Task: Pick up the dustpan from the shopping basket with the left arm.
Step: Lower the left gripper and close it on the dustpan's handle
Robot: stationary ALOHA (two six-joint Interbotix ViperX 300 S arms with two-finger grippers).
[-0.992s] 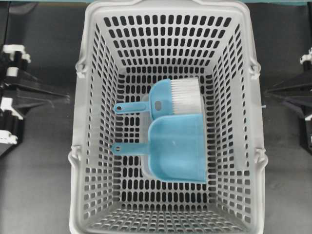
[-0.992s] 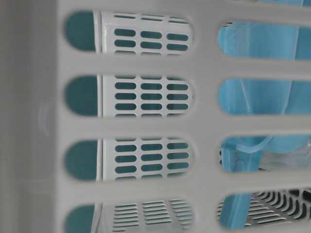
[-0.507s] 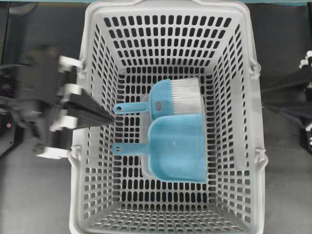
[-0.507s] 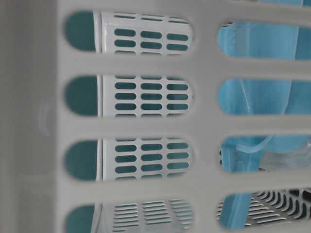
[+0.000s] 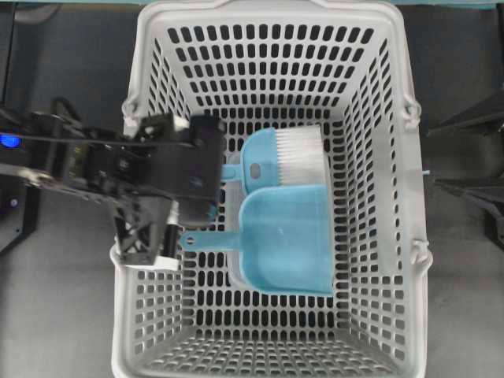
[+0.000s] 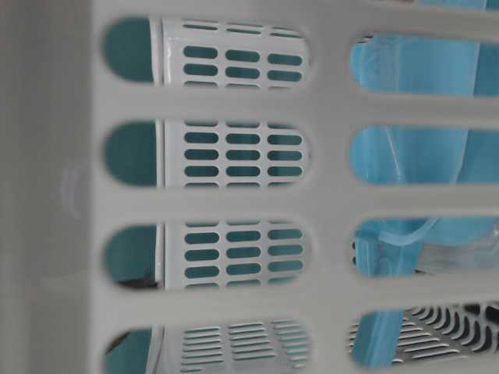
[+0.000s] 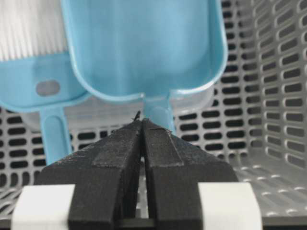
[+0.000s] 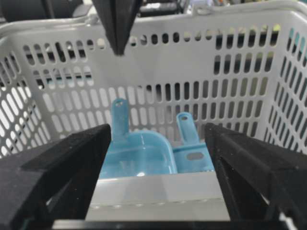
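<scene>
Two fingers of the left gripper (image 7: pixel 142 125) were pressed together just short of the dustpan (image 5: pixel 285 240) lying mid-floor in the shopping basket (image 5: pixel 150 47), so descending unopened risked shoving its thin handle instead of clasping it.

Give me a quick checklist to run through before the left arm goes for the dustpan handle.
1. Left gripper open enough to take the handle: not ok, jaws shut.
2. Left gripper lined up with the dustpan handle: ok, tips point at it in the wrist view.
3. Handle unobstructed: ok.
4. Hand brush off the dustpan: cannot tell, they look touching.
5. Right gripper out of the shopping basket: ok, open outside it.
</scene>
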